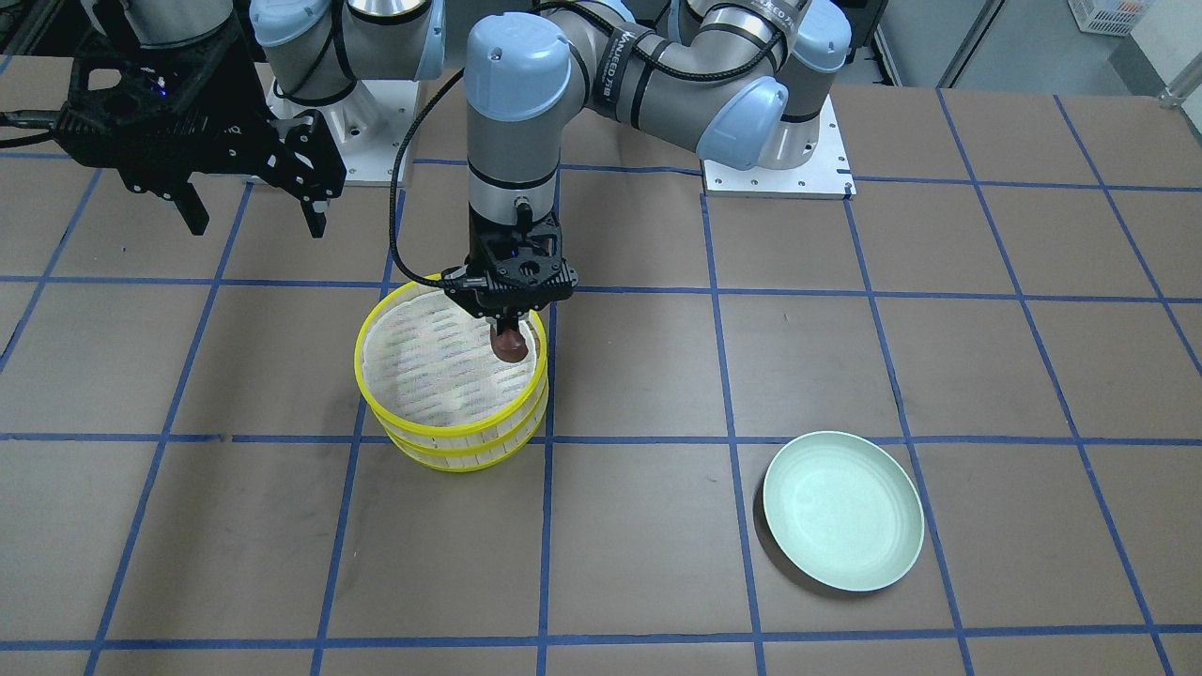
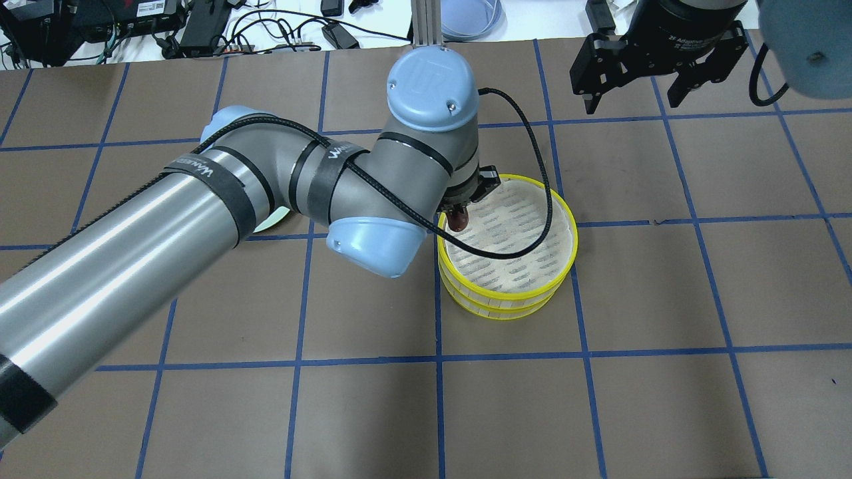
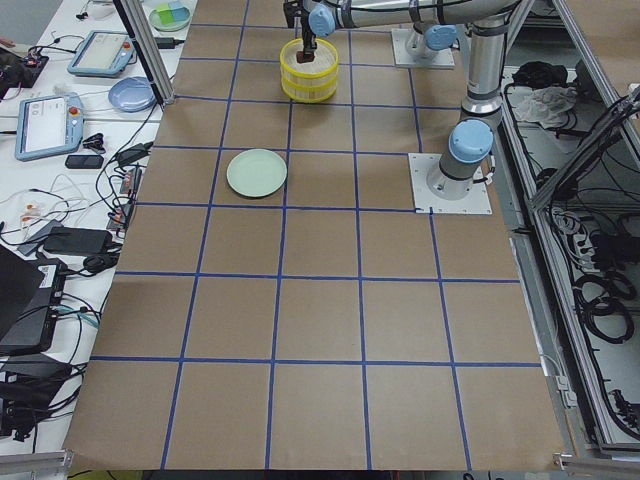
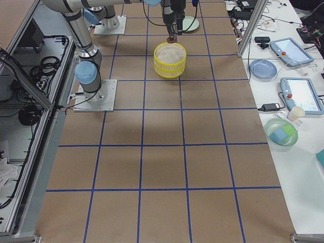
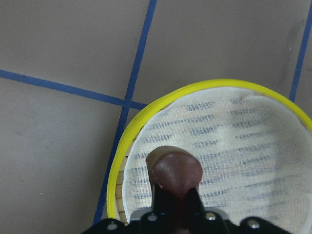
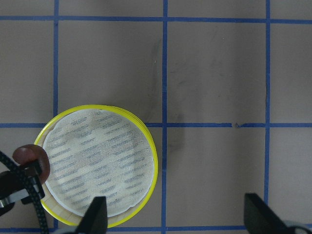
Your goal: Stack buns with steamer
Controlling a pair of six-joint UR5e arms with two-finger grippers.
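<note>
A yellow steamer [image 1: 451, 443], two tiers stacked with a white cloth liner on top, stands mid-table; it also shows in the overhead view [image 2: 506, 303]. My left gripper [image 1: 510, 330] is shut on the dark reddish-brown bun [image 1: 511, 347] and holds it over the liner, just inside the rim. I cannot tell whether the bun touches the cloth. The left wrist view shows the bun [image 5: 174, 169] between the fingers above the steamer [image 5: 121, 142]. My right gripper [image 1: 255, 225] hangs open and empty, high beside the steamer. The cream-white bun is out of view.
An empty pale green plate [image 1: 842, 512] lies on the table on my left side, apart from the steamer. Blue tape lines grid the brown table. The two arm bases stand at the table's robot edge.
</note>
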